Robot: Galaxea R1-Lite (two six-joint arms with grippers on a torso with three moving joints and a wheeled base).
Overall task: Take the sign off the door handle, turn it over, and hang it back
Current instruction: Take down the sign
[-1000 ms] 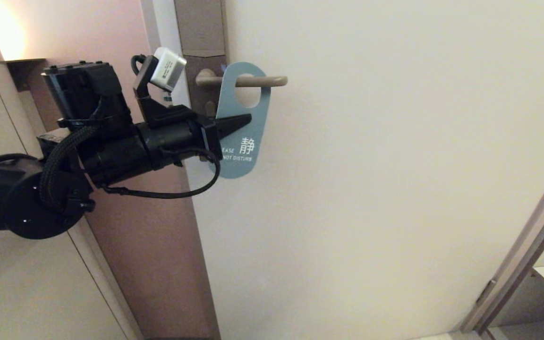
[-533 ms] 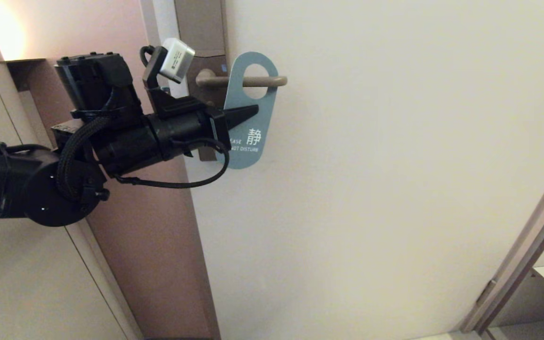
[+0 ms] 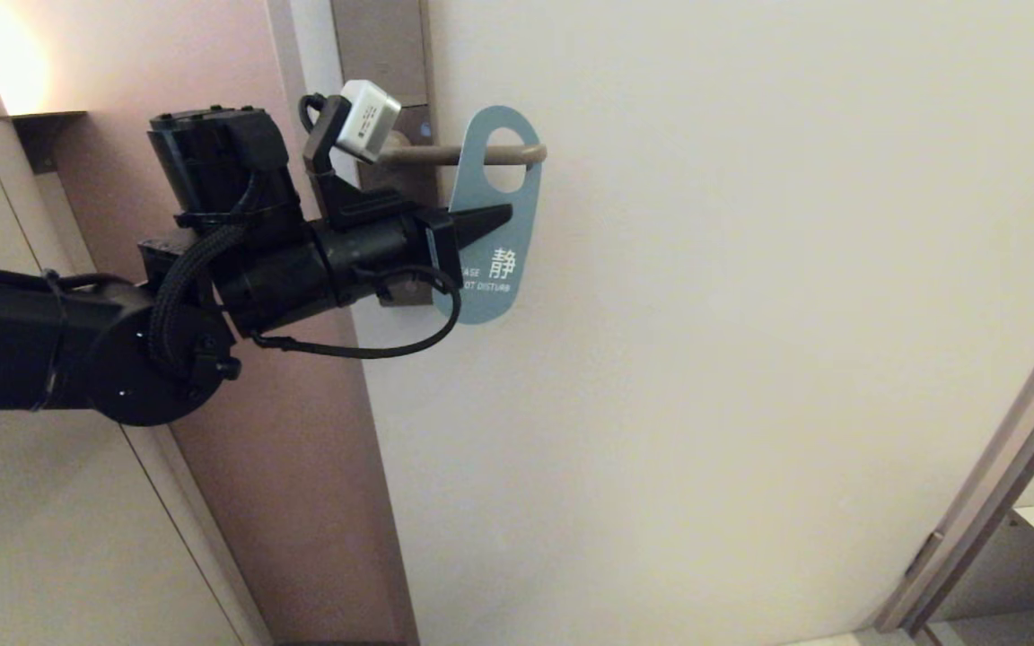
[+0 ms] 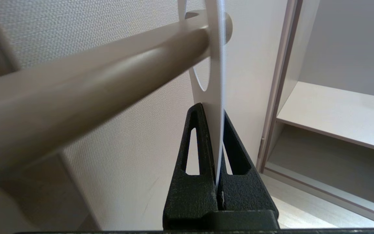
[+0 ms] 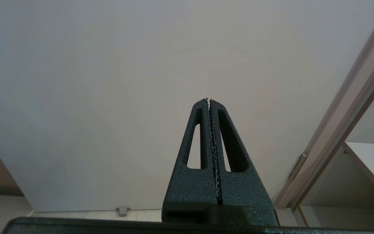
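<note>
The head view looks forward and downward at the door from some way back, taking in the door handle near its upper left corner and the doorframe toward the lower right corner. The left wrist view sits very close behind the left gripper, facing along the door handle toward its free end, with the sign edge-on; it shares handle, sign and gripper with the head view. The right wrist view looks past the right gripper at the bare door from farther off, sharing the door face and frame with the head view.
</note>
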